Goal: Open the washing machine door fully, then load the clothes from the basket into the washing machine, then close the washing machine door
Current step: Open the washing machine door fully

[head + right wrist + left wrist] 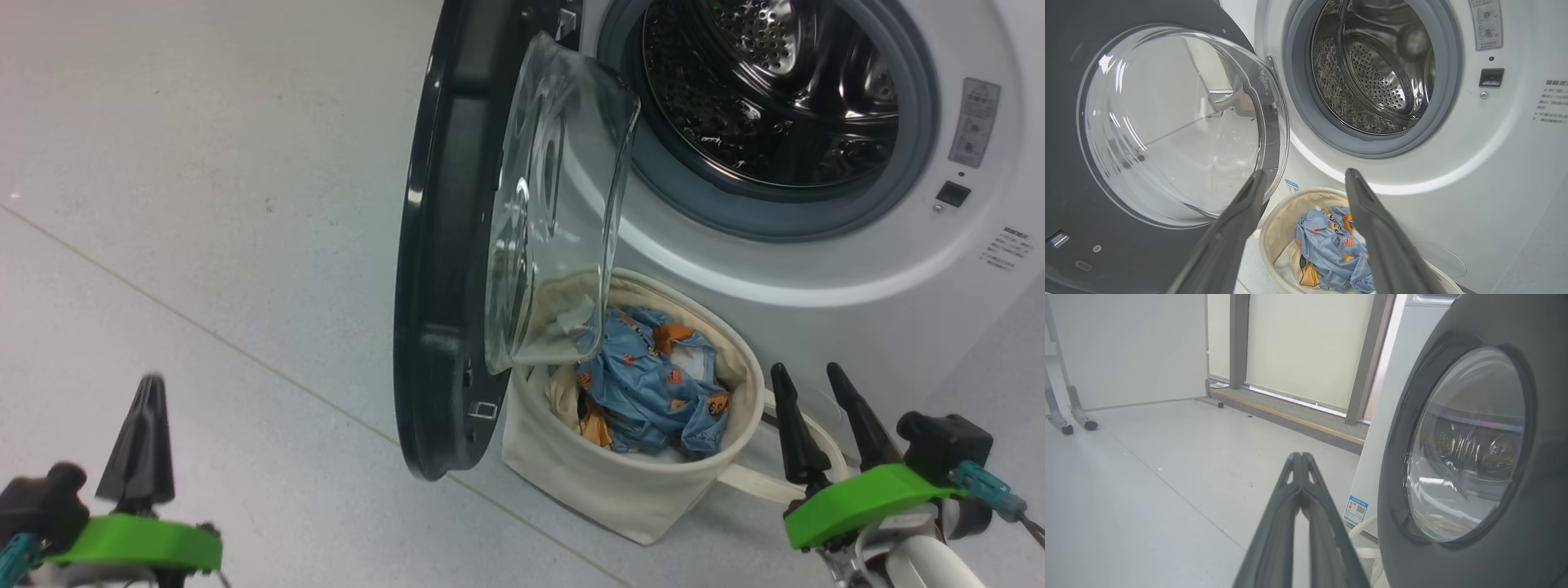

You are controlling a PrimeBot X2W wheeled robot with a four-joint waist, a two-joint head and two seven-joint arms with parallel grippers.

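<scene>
Clothes (645,384) — blue with little orange prints, cream cloth beneath — lie heaped in the basket (588,482), which sits on the floor at the foot of the washing machine (816,269), just ahead and to the left of the right jaws. Those jaws are spread apart and hold nothing. From their own wrist camera they frame the heap between the two fingers, but they hardly move, and that reads to me as waiting.

Left jaws are pressed together, empty, low down, with the washing machine door (441,245) standing to their right. It is swung out edge-on between the two pairs of jaws, its glass bowl (555,204) hanging over the basket's left rim — so I'd say it wants more swing, or the reach must come in from the right. Above, the drum (767,90) gapes with nothing in it that I can see.

Underfoot, the floor (204,204) is pale grey and smooth, one seam running across. Beyond the left jaws stand a white panel on castor legs (1126,347) and pale wall panels between grey posts.
</scene>
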